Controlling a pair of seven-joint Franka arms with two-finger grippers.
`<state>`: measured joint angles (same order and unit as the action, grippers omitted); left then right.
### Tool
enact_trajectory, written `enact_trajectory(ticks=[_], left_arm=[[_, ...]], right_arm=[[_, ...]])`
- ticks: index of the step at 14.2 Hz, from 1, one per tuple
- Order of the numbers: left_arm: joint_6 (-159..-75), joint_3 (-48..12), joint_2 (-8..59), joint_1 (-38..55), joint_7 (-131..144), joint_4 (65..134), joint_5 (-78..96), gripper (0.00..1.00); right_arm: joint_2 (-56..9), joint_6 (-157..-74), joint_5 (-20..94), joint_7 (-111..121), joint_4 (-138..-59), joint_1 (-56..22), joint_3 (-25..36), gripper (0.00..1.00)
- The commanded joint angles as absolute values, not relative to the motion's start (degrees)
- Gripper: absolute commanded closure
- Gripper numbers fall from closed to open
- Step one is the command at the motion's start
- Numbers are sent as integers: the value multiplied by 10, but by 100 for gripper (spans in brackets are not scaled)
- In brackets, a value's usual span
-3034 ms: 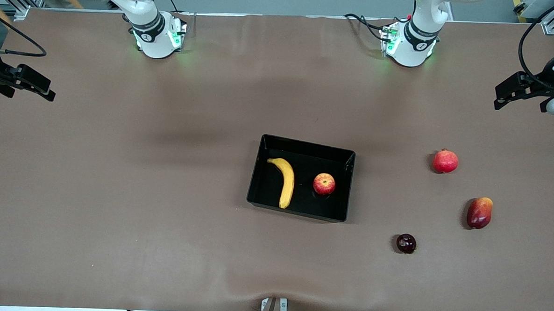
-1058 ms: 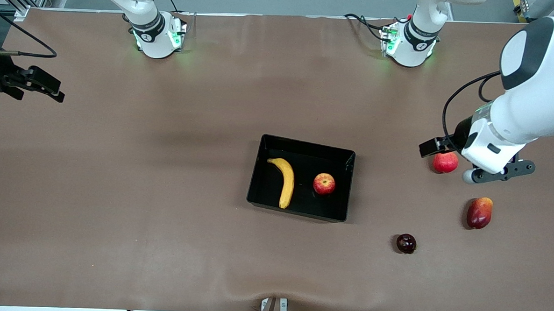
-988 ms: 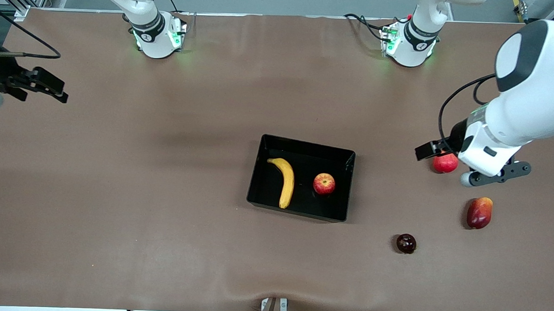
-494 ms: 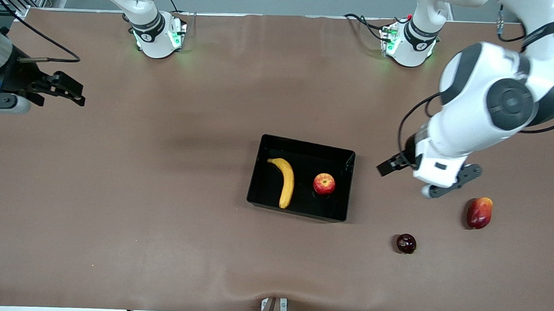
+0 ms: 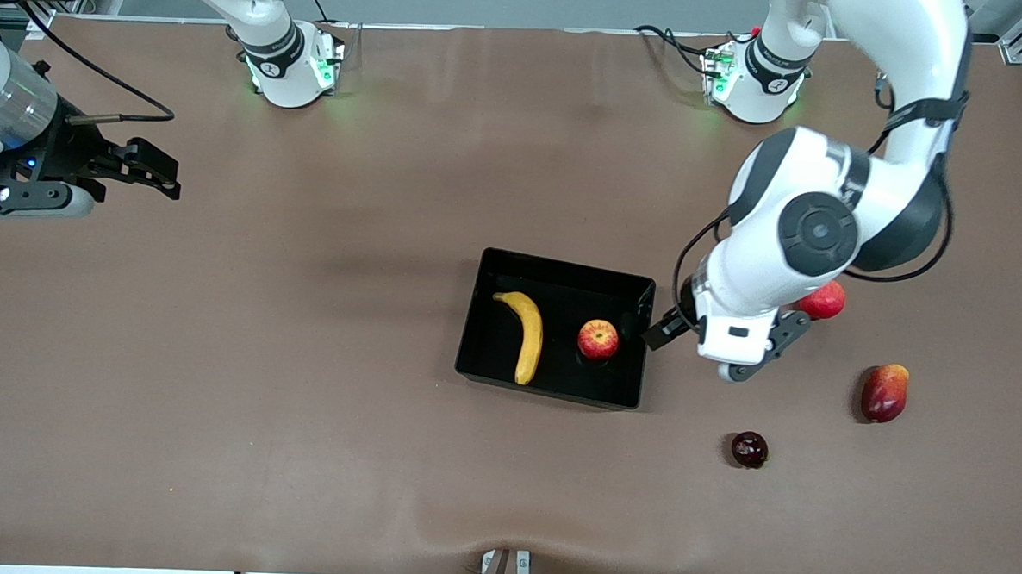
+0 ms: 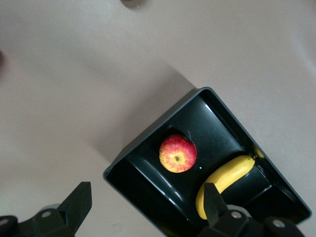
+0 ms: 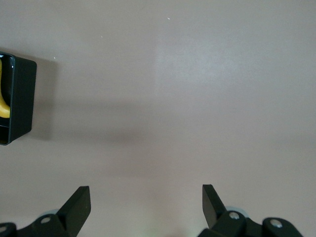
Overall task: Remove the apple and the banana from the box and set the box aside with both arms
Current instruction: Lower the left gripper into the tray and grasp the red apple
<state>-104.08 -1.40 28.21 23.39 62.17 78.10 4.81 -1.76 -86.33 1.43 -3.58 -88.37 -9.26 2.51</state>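
A: What lies in the shallow rectangular black plastic bin with glossy walls?

B: A small round red apple with yellow streaks sits on the bin's floor, close to one short wall. A long curved yellow banana lies in the same bin, apart from the apple, nearer the middle.

A: And the left gripper?

B: Its two dark fingers stand wide apart with nothing between them. The gripper hangs over the bin's short wall by the apple; one finger is over the bin near the banana, the other over the plain brown tabletop outside the bin.
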Motion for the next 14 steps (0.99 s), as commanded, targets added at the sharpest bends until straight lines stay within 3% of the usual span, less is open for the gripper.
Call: enact_trajectory(ticks=[1, 14], left_arm=[[-1075, -9, 314, 248, 663, 765, 51, 0], [-1154, -8, 420, 306, 705, 771, 17, 0]], right_arm=[[-20, -864, 16, -44, -881, -98, 27, 0], [-40, -864, 14, -39, -875, -93, 28, 0]])
